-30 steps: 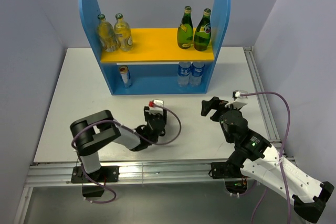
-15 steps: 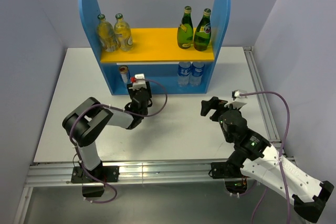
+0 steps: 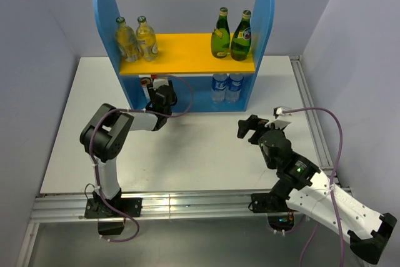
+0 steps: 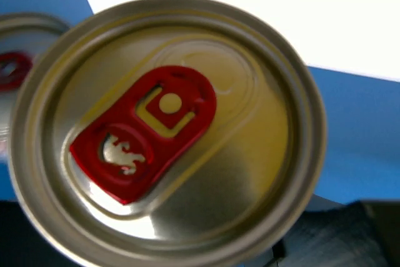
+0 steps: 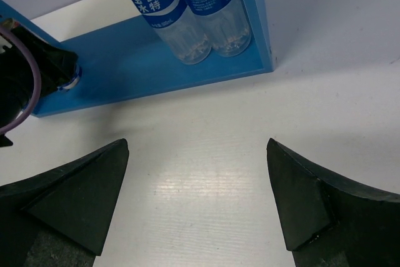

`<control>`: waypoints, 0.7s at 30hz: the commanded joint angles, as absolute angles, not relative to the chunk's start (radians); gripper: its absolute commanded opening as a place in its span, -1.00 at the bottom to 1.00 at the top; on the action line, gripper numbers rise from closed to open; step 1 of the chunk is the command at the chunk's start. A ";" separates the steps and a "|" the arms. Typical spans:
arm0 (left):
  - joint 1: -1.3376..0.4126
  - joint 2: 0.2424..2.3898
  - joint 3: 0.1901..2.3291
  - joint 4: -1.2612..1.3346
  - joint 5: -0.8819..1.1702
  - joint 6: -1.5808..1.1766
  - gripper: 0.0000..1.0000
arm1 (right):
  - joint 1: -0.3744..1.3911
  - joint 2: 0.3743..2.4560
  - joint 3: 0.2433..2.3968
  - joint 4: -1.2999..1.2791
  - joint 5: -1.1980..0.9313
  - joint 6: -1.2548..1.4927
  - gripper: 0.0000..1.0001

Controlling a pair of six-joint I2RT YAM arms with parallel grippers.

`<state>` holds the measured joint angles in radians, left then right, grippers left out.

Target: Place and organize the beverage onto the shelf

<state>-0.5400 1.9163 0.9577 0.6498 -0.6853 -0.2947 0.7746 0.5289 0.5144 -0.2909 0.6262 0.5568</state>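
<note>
The white desk (image 3: 206, 148) sits boxed in by pale walls (image 3: 37, 60), with a metal rail (image 3: 309, 110) along its right edge. The blue shelf (image 3: 187, 51) stands at the far side. The left hand (image 3: 157, 92) reaches into the lower level, pinching a can (image 4: 169, 148), with a second can (image 4: 19, 67) just to its left by the side panel. The right hand (image 5: 197, 154) hovers with its fingers spread wide. Bare desk lies ahead of it up to the shelf's front edge.

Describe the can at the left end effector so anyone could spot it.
Find the blue shelf with the yellow-orange board. At its lower level's left end, the left end effector holds a can with a red pull tab. Unlike the matching can beside it, this one is gripped.
</note>
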 commanded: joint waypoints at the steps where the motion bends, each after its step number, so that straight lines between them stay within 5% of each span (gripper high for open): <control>1: -0.514 1.920 1.045 0.588 -0.612 -0.339 -0.88 | 0.779 0.537 0.509 -0.247 0.629 0.552 0.96; 4: -0.492 1.931 1.074 0.539 -0.581 -0.353 -0.68 | 0.779 0.540 0.511 -0.247 0.630 0.552 0.96; 8: -0.488 1.924 1.063 0.554 -0.580 -0.350 -0.06 | 0.779 0.541 0.511 -0.244 0.630 0.551 0.97; 11: -0.488 1.918 1.054 0.549 -0.587 -0.348 0.21 | 0.779 0.545 0.511 -0.248 0.630 0.552 0.97; 16: -0.488 1.914 1.052 0.534 -0.591 -0.353 0.45 | 0.779 0.540 0.511 -0.245 0.630 0.552 0.98; 17: -0.489 1.917 1.057 0.528 -0.592 -0.354 0.71 | 0.781 0.540 0.511 -0.248 0.630 0.552 0.98; 21: -0.488 1.913 1.054 0.520 -0.595 -0.364 0.75 | 0.779 0.537 0.509 -0.253 0.632 0.554 0.98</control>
